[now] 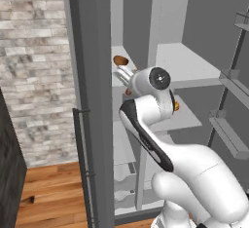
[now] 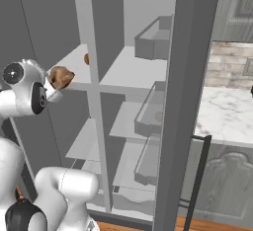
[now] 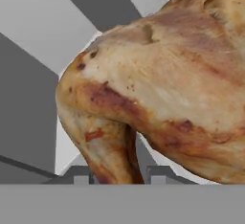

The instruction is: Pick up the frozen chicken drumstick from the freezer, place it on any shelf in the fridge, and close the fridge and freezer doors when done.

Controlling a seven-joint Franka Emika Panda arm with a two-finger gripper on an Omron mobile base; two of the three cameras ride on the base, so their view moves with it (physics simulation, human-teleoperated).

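Your gripper [image 3: 115,173] is clamped on the frozen chicken drumstick [image 3: 158,84]; the fridge shelf [image 2: 133,72] lies to its right.

No text, label, brand, number or sign can be read on any surface pictured.

The pincer [image 2: 55,88] was closed on the chicken drumstick [image 2: 61,77], held at the front edge of a freezer shelf [image 2: 69,69]. Just beyond it on that shelf sat a small brown lump [image 2: 86,58]. Right of the pincer, past the divider [image 2: 94,77], lay the wider fridge shelf [image 2: 131,69].
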